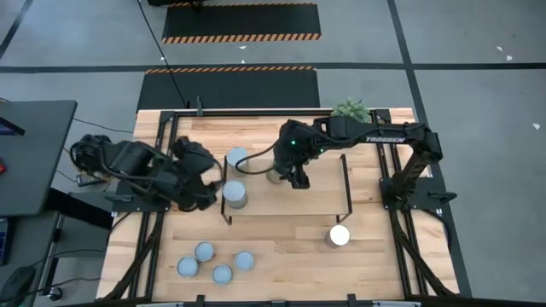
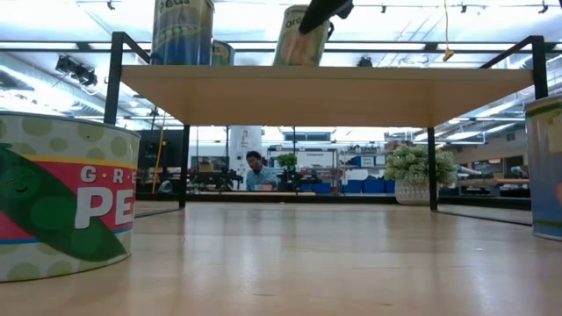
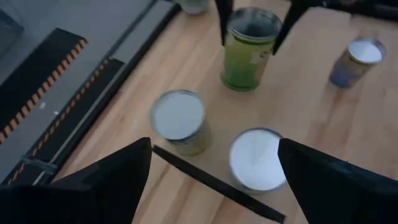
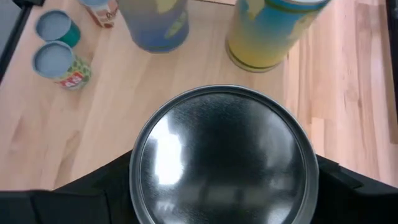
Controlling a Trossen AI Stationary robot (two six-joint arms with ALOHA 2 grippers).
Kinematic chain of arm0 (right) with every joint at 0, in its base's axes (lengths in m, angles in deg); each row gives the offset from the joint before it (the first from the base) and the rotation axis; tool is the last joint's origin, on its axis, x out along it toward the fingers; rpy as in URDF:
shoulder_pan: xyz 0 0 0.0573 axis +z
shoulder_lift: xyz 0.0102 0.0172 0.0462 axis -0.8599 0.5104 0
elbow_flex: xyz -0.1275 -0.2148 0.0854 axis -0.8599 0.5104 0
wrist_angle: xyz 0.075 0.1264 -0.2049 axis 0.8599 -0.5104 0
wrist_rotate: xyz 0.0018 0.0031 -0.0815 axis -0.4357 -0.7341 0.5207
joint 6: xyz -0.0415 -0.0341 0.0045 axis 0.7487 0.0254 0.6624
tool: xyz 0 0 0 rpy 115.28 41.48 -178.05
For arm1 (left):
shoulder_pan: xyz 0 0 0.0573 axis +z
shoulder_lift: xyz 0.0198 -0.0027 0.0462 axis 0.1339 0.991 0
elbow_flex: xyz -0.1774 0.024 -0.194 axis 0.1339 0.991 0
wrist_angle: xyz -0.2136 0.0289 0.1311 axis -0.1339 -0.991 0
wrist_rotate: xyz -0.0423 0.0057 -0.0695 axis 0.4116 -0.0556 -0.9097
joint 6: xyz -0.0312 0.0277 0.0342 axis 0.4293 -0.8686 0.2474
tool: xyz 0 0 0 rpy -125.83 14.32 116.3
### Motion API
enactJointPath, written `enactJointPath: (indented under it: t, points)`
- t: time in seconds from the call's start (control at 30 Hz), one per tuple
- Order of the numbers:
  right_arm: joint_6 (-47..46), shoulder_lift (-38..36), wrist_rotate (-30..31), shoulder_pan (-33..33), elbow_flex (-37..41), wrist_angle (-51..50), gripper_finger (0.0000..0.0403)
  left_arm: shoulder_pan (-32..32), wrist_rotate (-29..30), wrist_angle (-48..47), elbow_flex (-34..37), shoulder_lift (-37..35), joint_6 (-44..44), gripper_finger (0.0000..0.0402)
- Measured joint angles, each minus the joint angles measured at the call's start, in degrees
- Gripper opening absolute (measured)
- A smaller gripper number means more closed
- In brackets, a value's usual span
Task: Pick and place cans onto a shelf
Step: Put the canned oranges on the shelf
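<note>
Right gripper (image 1: 275, 173) at frame centre, jaws clamped round can (image 4: 222, 155) on shelf (image 1: 324, 200); release straight, lift clear; left gripper (image 1: 213, 183) jaws apart, mid-left.

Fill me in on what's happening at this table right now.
Two robot arms are moving cans onto a low wooden shelf. The right gripper has its fingers around a green can on the shelf. The left gripper hangs open at the shelf's left end, above two cans standing there. Four small cans and one wide can wait on the table.
</note>
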Motion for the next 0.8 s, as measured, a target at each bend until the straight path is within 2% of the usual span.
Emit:
enactJointPath:
  t: [0.23, 0.47, 0.8]
  points:
    - [1.63, 0.00, 0.11, -2.23, 0.80, 0.37, 0.0319, -0.20, 3.77, 3.00, 2.84, -2.80, 2.74, 0.0356]
    - [2.92, 0.04, -0.88, -3.00, 2.82, 3.10, 0.0319, -0.21, 4.01, 6.44, 2.84, -2.83, 1.74, 0.0356]
    - [2.44, 0.04, -1.32, -3.55, 2.89, 2.24, 0.0332, -0.23, 4.02, 6.60, 2.84, -2.82, 1.74, 0.0356]
